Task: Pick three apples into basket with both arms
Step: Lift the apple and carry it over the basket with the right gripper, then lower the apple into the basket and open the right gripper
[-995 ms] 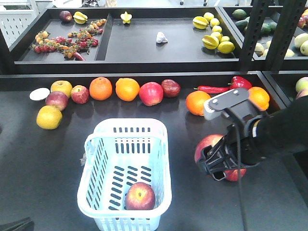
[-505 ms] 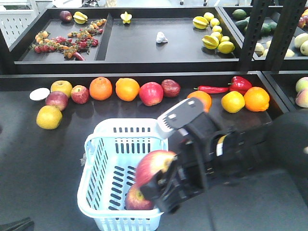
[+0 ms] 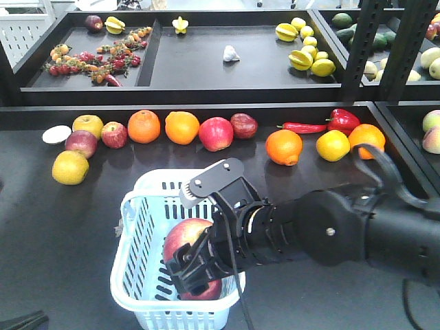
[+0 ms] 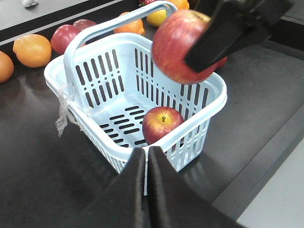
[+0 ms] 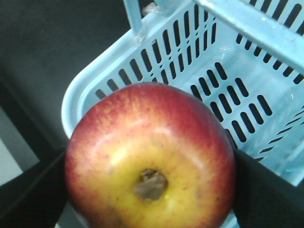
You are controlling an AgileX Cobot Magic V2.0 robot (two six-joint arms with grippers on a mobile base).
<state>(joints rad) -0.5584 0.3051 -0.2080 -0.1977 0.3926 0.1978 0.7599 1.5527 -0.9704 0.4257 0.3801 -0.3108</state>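
From the front, the right gripper hangs over the basket, its jaws clamped on an apple. A second apple lies on the basket floor just below, mostly hidden by the gripper. This looks like the drop of the second apple; the next move would be to let the jaws part so it falls beside the first. Along the back of the table sits a row of fruit: oranges, more apples, a yellow fruit and red peppers.

The left wrist view shows the left gripper with its jaws pressed together and empty, low by the basket's near rim. The held apple hangs above the far wall, the resting one below with room around it. The raised handle arches beside the drop path.

In the right wrist view the apple fills the frame, slotted floor beneath.
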